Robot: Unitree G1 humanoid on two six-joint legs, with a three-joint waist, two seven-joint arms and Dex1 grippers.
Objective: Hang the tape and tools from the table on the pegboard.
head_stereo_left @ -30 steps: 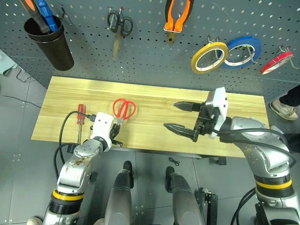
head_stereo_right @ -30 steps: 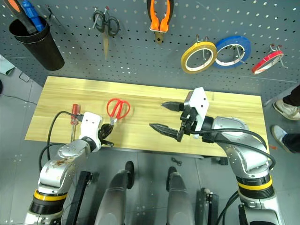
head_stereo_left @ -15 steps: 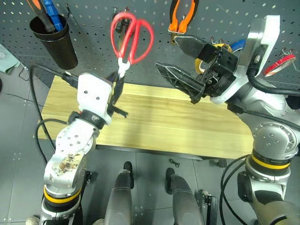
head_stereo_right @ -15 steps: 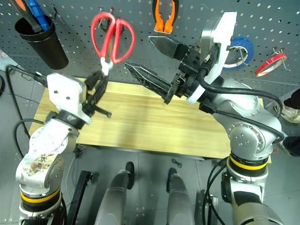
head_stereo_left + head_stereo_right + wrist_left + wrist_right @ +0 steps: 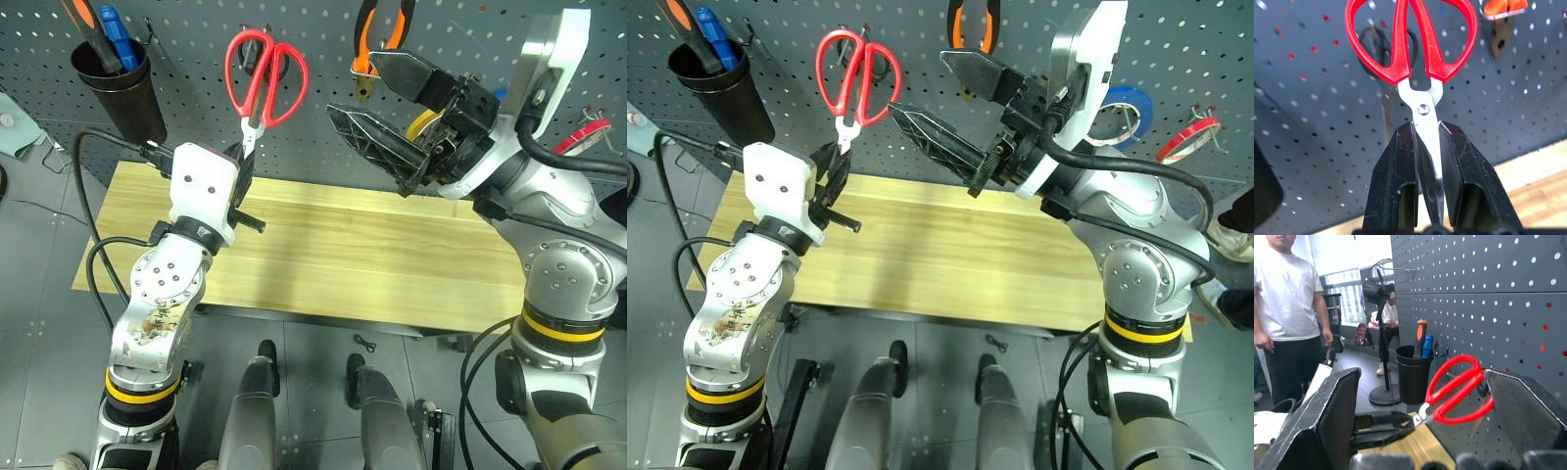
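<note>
Left eye view: pegboard [image 5: 294, 127] spans the back, table [image 5: 392, 274] sits below it. Right gripper [image 5: 377, 113] is up in front of the board near the orange-and-black pliers [image 5: 377, 29], its 2 fingers spread wide with nothing between them. Left gripper [image 5: 242, 162] is clamped on the steel blades of the red-handled scissors [image 5: 263, 73], handles upward, held in front of the pegboard above the table's left half. Black cup [image 5: 122, 88] hangs at the board's far left. Red tape [image 5: 588, 132] hangs at the board's far right. Red screwdriver isn't visible, can't tell where it is.
</note>
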